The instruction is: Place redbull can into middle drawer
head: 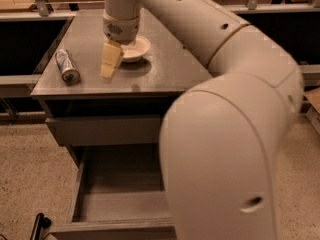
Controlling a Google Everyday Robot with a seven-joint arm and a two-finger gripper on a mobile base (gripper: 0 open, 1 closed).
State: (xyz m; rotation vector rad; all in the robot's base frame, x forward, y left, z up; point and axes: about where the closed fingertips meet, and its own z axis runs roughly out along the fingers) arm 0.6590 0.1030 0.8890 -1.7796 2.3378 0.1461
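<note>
The redbull can lies on its side on the left part of the grey cabinet top, silver end toward me. My gripper hangs above the cabinet top, a short way right of the can and just in front-left of the white bowl. It holds nothing that I can see. The middle drawer stands pulled open below, its flat floor bare; my arm hides its right part.
My big white arm fills the right half of the view. A closed grey drawer front sits just under the cabinet top. Dark open shelves flank the cabinet. A black object stands on the speckled floor at lower left.
</note>
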